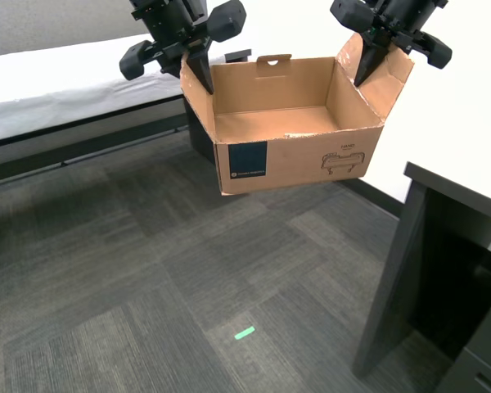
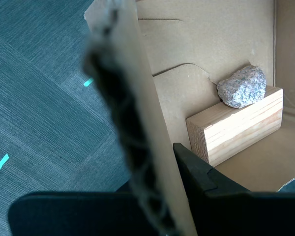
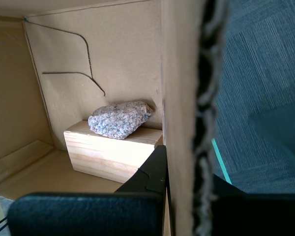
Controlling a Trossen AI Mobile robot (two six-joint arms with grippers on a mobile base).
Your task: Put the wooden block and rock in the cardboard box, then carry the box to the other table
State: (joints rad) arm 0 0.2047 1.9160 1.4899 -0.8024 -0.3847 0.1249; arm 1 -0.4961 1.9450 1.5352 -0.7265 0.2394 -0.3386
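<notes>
The cardboard box (image 1: 299,135) is held aloft over carpet, both grippers' fingers (image 3: 152,172) clamped on opposite walls; inside, the rock (image 3: 119,119) rests atop the wooden block (image 3: 110,155). Thin cardboard could slip or tear.

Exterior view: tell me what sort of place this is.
Probably an office or lab room: grey carpet tiles marked with a green tape strip, a dark desk, and a white-covered table by the wall.
</notes>
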